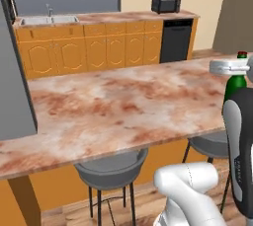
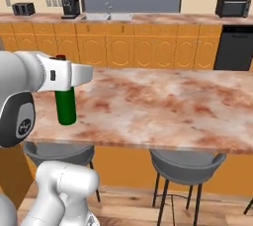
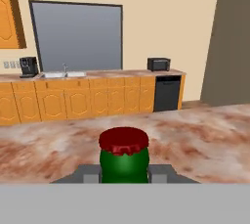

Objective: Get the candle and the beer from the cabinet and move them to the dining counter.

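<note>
Kitchen setting: a run of orange base cupboards [image 2: 148,47] with a steel sink [image 2: 106,17] stands along the far wall, well behind the dining counter [image 1: 123,101], whose marbled reddish-brown and cream slab spans the foreground of both base views. Grey round stools [image 1: 111,170] are tucked under the near edge of the dining counter.

The beer [image 2: 65,104], a dark green bottle with a red cap, is held upright in the air at the near side of the dining counter, towards its left end as seen in the right base view. Its base is not resting on the slab.

The gripper [image 3: 124,171] is closed on the beer just below the cap, one finger on each side of the neck in the hand view. The hand comes in level from the side, which keeps the bottle vertical and suits setting it down on its base.

Judgement: the beer is still being carried to the delivery point, with release not yet made. The candle was not sighted on the visible part of the dining counter, so its delivery cannot be confirmed.
</note>
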